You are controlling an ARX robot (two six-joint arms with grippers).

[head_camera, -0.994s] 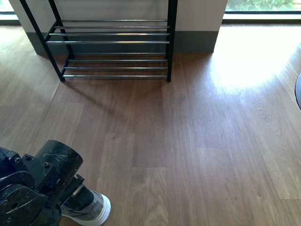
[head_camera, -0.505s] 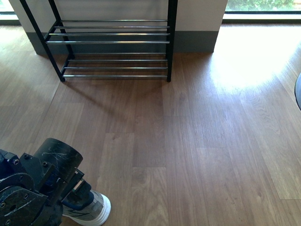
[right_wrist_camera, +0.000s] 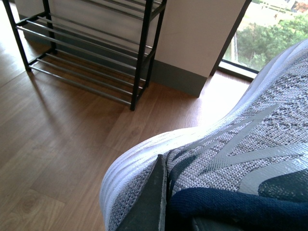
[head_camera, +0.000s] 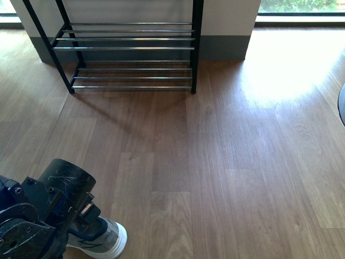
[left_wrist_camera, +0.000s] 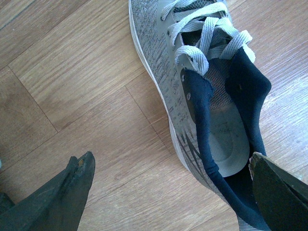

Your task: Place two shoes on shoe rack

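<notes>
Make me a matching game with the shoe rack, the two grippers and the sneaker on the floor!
Things:
1. shoe rack
2. left gripper
3. floor sneaker
4. right gripper

States or places:
A. open
B. standing by the wall
C. shut on the other sneaker
D. lying on the wood floor

Pairs: 1-B, 2-A, 3-D, 4-C

The left arm [head_camera: 38,226] is black and dark blue: a scuffed cylinder [head_camera: 67,181] with white scratches, and blocky joints with small screws. The left tool [left_wrist_camera: 171,159] has dark tapered fingers [left_wrist_camera: 67,197] — one tip worn brownish. In the right wrist view a finger [right_wrist_camera: 153,202] is a dark wedge.
</notes>
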